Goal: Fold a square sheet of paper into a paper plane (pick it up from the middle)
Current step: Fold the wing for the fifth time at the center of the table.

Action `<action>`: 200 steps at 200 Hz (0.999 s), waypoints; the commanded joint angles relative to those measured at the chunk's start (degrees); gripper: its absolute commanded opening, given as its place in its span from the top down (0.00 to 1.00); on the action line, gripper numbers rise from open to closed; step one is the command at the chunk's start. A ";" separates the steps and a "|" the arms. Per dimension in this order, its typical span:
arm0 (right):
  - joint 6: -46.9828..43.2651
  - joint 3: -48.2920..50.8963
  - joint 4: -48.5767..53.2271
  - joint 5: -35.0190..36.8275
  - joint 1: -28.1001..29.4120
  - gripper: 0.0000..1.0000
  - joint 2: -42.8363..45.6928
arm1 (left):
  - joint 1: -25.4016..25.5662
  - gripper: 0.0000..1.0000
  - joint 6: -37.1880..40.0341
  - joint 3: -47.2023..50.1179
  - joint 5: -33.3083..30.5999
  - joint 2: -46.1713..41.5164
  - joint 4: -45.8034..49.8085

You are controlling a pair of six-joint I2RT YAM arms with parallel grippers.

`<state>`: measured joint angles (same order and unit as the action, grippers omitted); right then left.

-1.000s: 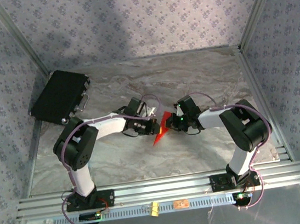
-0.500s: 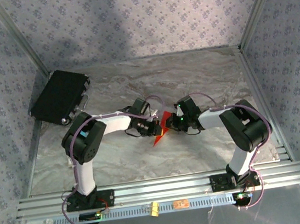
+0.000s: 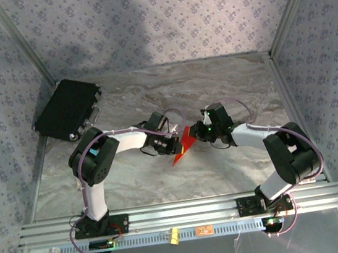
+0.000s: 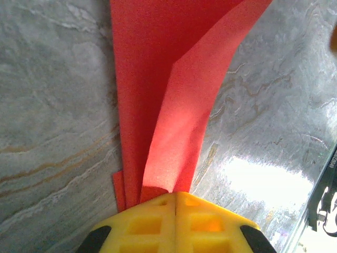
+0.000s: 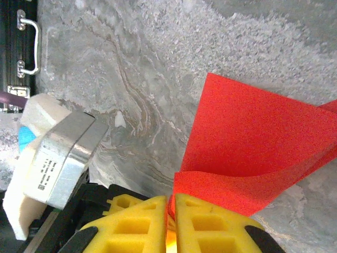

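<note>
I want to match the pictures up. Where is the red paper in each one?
Top external: red paper in the middle of the marble table.
Left wrist: red paper up the centre, top to bottom.
Right wrist: red paper at lower right.
Shared landmark: the marble table.

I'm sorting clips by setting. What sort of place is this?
Probably a robotics test cell, not a home: wallpapered panels box in a marble-look table, and the left arm and right arm are bolted to an aluminium rail.
</note>
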<state>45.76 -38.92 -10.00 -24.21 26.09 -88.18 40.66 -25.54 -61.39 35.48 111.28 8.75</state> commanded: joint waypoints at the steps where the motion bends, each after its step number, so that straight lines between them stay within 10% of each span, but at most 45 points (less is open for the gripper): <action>1: -0.41 1.04 -1.59 -0.61 1.19 0.87 -1.57 | 0.43 1.00 1.30 2.51 -2.14 0.69 4.52; 59: -1.95 -2.14 -1.32 -0.55 3.58 0.88 -8.31 | 0.43 1.00 1.08 2.68 -2.08 0.53 4.34; 200: -2.36 -3.64 1.54 3.10 -10.94 0.87 -12.65 | 0.40 1.00 2.00 3.42 -1.71 1.92 4.87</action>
<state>44.31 -41.36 -11.38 -27.99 17.47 -99.22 40.62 -25.04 -60.42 35.97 111.00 7.44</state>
